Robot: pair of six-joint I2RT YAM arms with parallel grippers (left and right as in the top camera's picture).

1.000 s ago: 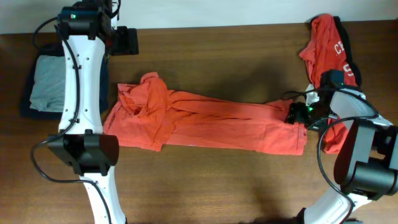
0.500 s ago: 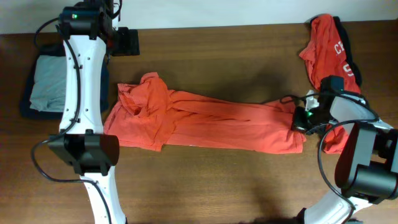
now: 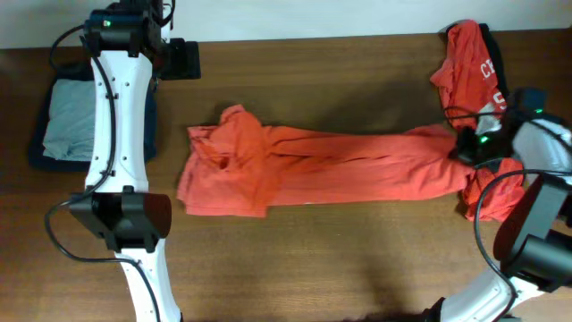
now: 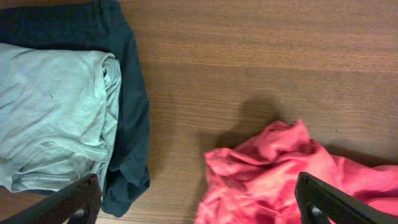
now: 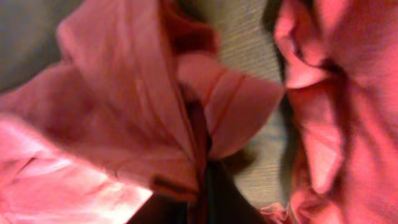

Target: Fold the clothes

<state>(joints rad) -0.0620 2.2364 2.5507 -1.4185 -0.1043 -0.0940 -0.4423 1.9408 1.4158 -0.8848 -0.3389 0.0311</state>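
A red-orange T-shirt (image 3: 331,170) lies stretched out lengthwise across the wooden table, its left end crumpled (image 4: 273,168). My right gripper (image 3: 465,148) is shut on the shirt's right end; in the right wrist view bunched red fabric (image 5: 124,124) is pinched between the dark fingers (image 5: 205,186). My left gripper (image 3: 183,59) hangs open at the back left, above bare table, holding nothing. Its fingertips (image 4: 78,199) frame the bottom of the left wrist view. More red-orange clothes with white lettering (image 3: 469,63) are heaped at the back right.
A folded pale grey-blue garment (image 3: 67,116) lies on a dark navy one (image 3: 40,152) at the left edge, also visible from the left wrist (image 4: 56,118). More red fabric (image 3: 487,192) lies under the right arm. The left arm's white links stretch along the left side.
My right gripper closed on the shirt's right end and pulled it to the right and slightly back. The whole shirt slid right and stretched. The left arm stayed still.
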